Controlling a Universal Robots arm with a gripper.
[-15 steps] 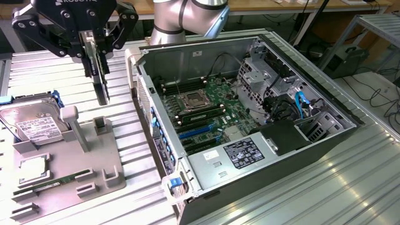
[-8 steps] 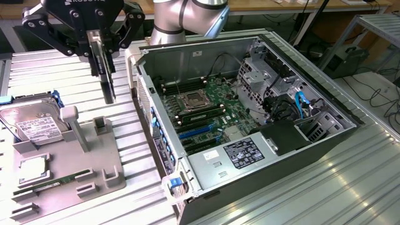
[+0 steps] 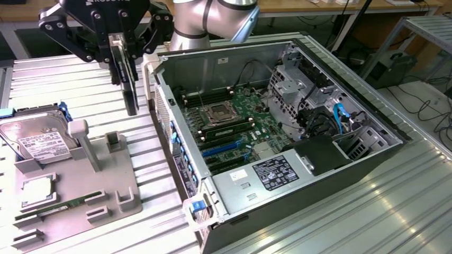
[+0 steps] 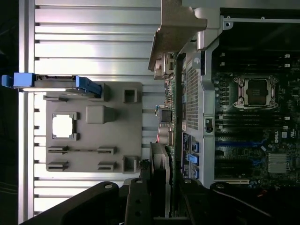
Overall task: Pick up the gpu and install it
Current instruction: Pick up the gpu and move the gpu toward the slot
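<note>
The gpu (image 3: pixel 130 98) is a thin dark card hanging on edge in the air, just to the exterior view's left of the open computer case (image 3: pixel 211 63). My gripper (image 3: pixel 121 61) is shut on its upper part. In the wrist view the gpu (image 4: pixel 171 112) shows edge-on, its pale metal bracket (image 4: pixel 176 28) at the far end, and my gripper (image 4: pixel 161 192) clamps the near end. The card hangs over the gap between the grey parts holder (image 4: pixel 122 140) and the case wall. The motherboard (image 3: pixel 233 121) lies inside the case with blue slots (image 3: pixel 222 149) near its front.
The grey parts holder (image 3: pixel 106 180) on the ribbed metal table carries a silver hard drive (image 3: pixel 35 140) in a blue frame, a square processor (image 3: pixel 37 191) and a narrow green memory stick (image 3: pixel 56 209). Drive cages and cables (image 3: pixel 332 121) crowd the case's right side.
</note>
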